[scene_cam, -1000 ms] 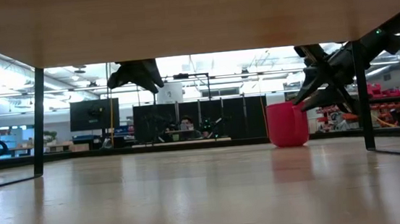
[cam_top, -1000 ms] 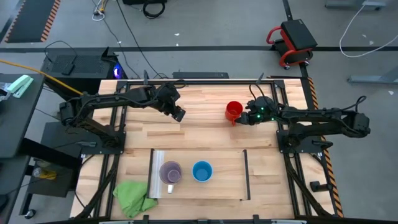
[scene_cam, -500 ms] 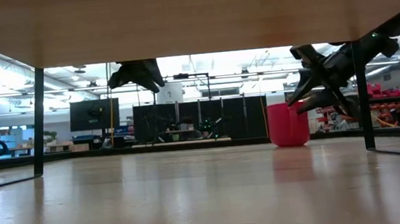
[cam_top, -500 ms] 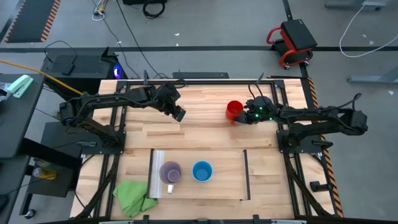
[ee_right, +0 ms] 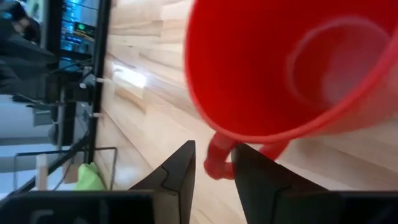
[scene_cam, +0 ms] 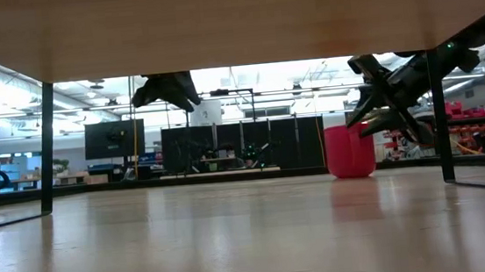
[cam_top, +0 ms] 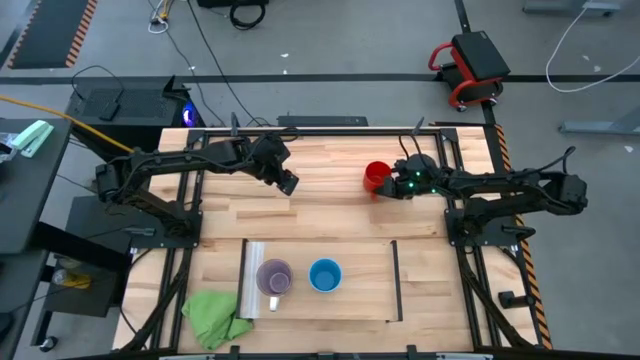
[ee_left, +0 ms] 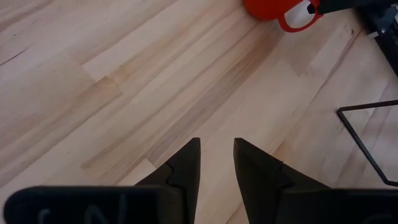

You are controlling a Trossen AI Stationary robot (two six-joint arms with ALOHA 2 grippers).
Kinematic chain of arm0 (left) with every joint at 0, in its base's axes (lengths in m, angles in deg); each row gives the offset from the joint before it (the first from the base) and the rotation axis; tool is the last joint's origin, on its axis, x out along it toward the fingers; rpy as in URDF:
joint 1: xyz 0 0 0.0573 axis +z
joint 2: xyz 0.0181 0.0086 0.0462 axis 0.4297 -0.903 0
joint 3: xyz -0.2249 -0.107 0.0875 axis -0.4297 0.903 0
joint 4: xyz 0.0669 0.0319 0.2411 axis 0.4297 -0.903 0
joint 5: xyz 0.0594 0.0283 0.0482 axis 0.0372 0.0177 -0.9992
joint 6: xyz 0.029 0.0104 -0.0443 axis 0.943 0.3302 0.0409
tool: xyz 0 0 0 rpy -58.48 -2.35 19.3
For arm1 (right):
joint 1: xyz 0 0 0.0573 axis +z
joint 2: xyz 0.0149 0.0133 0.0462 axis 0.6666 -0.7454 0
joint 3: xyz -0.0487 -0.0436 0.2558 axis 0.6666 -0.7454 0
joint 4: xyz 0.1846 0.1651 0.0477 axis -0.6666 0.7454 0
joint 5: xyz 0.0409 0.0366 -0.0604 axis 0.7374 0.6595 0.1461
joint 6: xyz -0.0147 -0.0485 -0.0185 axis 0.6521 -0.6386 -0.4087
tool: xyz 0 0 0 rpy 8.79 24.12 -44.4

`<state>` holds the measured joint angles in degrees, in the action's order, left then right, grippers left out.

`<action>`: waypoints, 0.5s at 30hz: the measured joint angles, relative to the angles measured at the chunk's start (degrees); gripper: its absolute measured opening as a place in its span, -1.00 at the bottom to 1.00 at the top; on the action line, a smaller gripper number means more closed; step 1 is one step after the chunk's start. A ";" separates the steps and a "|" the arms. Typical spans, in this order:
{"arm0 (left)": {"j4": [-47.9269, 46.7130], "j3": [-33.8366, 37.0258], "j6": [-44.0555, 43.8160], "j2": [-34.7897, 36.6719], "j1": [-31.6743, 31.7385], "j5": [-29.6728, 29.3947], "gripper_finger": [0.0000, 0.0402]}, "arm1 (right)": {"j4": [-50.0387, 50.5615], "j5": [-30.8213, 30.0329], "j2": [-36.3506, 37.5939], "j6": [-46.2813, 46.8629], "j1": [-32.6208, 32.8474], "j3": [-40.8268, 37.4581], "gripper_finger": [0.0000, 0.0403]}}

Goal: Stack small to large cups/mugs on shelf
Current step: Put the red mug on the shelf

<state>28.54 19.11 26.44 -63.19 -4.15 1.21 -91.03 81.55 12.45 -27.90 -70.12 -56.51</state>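
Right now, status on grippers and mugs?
Right gripper open astride red mug handle. Left gripper idle, open. Purple mug, blue mug on shelf.

No legible text, labels, brand marks, numbers or signs in any view. Mugs, shelf, desk and arms carry no readable markings. Monitors in the room beyond the desk, low view, are too small to read.
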 joint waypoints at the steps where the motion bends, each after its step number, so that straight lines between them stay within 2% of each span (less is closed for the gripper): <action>1: 0.11 0.00 0.00 0.00 0.00 0.00 -0.48 | -0.58 0.00 0.00 0.13 0.00 -0.02 -0.46; 15: 0.18 0.00 0.00 0.00 0.09 -0.01 -0.48 | -1.55 -1.28 -1.80 2.45 0.09 0.02 -0.88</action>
<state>28.72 19.11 26.44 -63.19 -4.06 1.20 -92.59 80.27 10.65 -25.46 -70.03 -56.49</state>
